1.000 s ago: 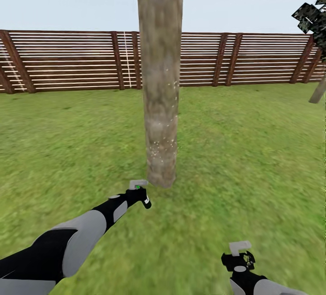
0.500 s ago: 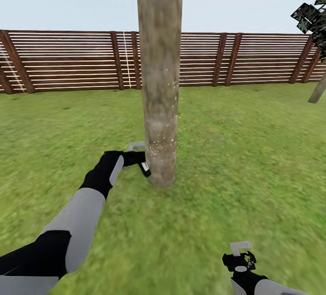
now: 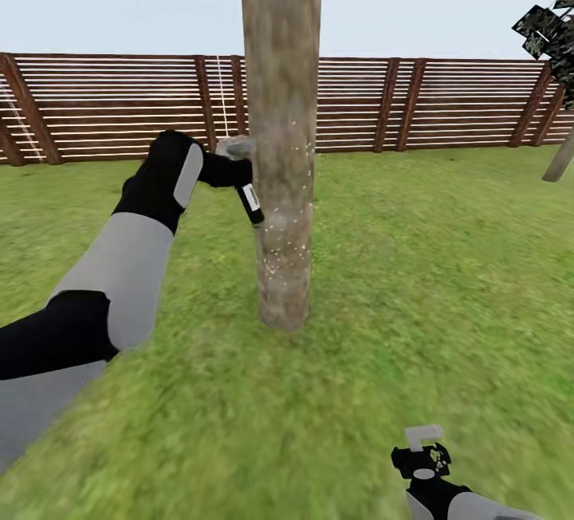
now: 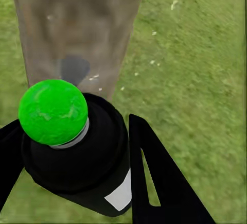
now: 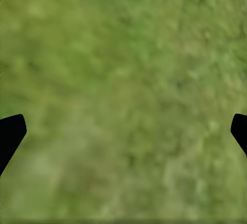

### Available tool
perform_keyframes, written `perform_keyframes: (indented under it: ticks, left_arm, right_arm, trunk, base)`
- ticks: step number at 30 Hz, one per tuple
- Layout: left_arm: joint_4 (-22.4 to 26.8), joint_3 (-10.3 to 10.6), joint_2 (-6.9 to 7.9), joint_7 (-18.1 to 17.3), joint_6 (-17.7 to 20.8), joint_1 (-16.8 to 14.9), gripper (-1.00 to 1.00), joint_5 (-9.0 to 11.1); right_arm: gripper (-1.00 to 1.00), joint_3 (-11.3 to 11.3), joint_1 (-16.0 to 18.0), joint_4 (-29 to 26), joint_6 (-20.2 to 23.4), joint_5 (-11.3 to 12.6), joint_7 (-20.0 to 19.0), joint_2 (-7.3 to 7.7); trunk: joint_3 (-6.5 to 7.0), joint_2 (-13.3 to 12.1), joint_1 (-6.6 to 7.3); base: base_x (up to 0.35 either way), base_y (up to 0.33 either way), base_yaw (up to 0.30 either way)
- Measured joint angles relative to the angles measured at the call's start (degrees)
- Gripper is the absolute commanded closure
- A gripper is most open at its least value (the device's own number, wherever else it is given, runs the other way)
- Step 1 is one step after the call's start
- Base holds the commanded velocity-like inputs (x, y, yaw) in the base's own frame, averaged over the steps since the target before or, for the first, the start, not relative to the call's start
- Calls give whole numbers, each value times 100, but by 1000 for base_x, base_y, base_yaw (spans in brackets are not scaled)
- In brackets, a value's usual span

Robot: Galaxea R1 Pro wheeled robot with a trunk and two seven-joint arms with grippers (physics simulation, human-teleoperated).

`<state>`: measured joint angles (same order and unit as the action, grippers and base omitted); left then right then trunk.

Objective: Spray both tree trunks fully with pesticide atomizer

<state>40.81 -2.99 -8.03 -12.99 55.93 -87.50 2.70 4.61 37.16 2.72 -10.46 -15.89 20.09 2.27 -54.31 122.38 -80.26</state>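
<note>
Head view looks forward and slightly down from above both arms, across the lawn (image 3: 446, 265) to the slatted fence (image 3: 414, 105) and sky; the tree trunk (image 3: 281, 145) stands close, centre frame, left arm at left, right gripper (image 3: 422, 456) at the lower edge. Left wrist view sits right behind the left gripper (image 4: 77, 147), facing along its fingers; the pesticide atomizer (image 4: 82, 157) crowds the foreground and the same tree trunk (image 4: 77, 28) rises very near beyond it, grass alongside. Right wrist view points straight down at blurred grass (image 5: 123, 80), close, fingertips (image 5: 10, 131) at both edges. Head and left wrist views share trunk and bottle; all three share lawn.
</note>
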Motion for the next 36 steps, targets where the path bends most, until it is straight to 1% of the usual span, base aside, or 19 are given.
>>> perform_keyframes:
  ticks: [2, 5, 7, 10, 11, 12, 16, 19, 20, 21, 22, 24, 26, 27, 29, 31, 32, 33, 36]
  left_arm:
    - [-224, 1, 0, -3, 7, -377, 100, 5]
    - [-580, 3, 0, -6, 9, -832, 100, 7]
    - [-823, 1, -1, -10, 15, -1284, 100, 21]
    - [-911, -2, -1, -11, 18, -1557, 100, 18]
    - [-910, -6, 3, -14, 16, -1759, 100, 1]
    - [-909, -11, 10, -18, 21, -1927, 100, 44]
    - [-902, -24, 24, -18, 26, -2358, 100, 24]
    - [-890, -38, 31, -17, 27, -2475, 100, 21]
    - [-865, -51, 47, -16, 26, -2498, 100, 15]
    - [-786, -64, 95, -12, 25, -2510, 100, -8]
    - [-745, -69, 165, -9, 24, -2514, 100, -21]
    - [-714, -86, 425, -4, 22, -2520, 100, -53]
    - [-715, -108, 572, -9, 27, -2521, 100, -23]
    - [-719, -112, 578, -16, 32, -2521, 100, 12]
    - [-722, -131, 422, -17, 37, -2521, 100, 71]
    - [-729, -179, 189, -15, 37, -2521, 100, 90]
    - [-826, -192, 105, -19, 33, -2520, 100, 70]
    - [-942, -197, 73, -18, 29, -2520, 100, 30]
    - [-1246, -253, 15, -17, 24, -2519, 100, 26]
  right_arm:
    - [-100, 0, 0, 0, 0, 0, -2, 0]
    - [-100, 0, 0, 0, 0, 0, -1, 0]
    - [-100, 0, 0, 0, 5, 2, 0, 0]
    - [-100, 0, 0, 0, 8, 1, -1, 0]
    - [-100, 1, 0, 0, 8, 2, 0, 0]
    - [-100, 0, 0, 0, 9, 2, -2, 0]
    - [-100, 0, 0, 0, 9, 0, -2, 0]
    - [-100, 0, 0, 0, 9, 2, -1, 1]
    - [-100, 0, 0, 0, 9, 1, -1, 2]
    - [-100, 0, 0, 0, 9, 2, 0, 4]
    - [-100, 0, 0, 0, 9, 1, 0, 6]
    - [-100, 0, 0, 0, 9, 0, 0, 8]
    - [-100, 0, 0, 0, 9, 0, 0, 7]
    - [-100, 0, 0, 0, 9, 0, 0, 7]
    - [-100, 0, 0, 0, 9, 0, 0, 8]
    - [-100, 0, 0, 0, 9, 0, 0, 9]
    - [-100, 0, 0, 0, 9, 0, 0, 4]
    - [-100, 0, 0, 0, 9, 0, -3, 5]
    - [-100, 0, 0, 0, 9, 0, -1, 8]
  trunk:
    - [0, 0, 0]
    - [0, 0, 0]
    - [1, 0, 1]
    - [0, 0, 0]
    - [0, 0, -1]
    - [1, 0, 2]
    - [0, 0, 0]
    - [-1, 0, -1]
    - [-1, 0, 0]
    - [0, 0, 0]
    - [-1, 0, -1]
    - [-1, 0, -1]
    - [-1, 0, -1]
    - [-1, 0, -1]
    - [-1, 0, -1]
    - [-1, 0, -1]
    - [-1, -1, -1]
    - [-1, -1, -1]
    - [-1, -1, -1]
  base:
    - [0, 0, 0]
    - [0, 0, 0]
    - [0, 0, 0]
    - [0, 0, 0]
    - [0, 0, 0]
    - [0, 0, 0]
    - [0, 0, 0]
    - [0, 0, 0]
    - [0, 0, 0]
    - [0, 0, 0]
    - [0, 0, 0]
    - [0, 0, 0]
    - [0, 0, 0]
    - [0, 0, 0]
    - [0, 0, 0]
    - [0, 0, 0]
    - [0, 0, 0]
    - [0, 0, 0]
    - [0, 0, 0]
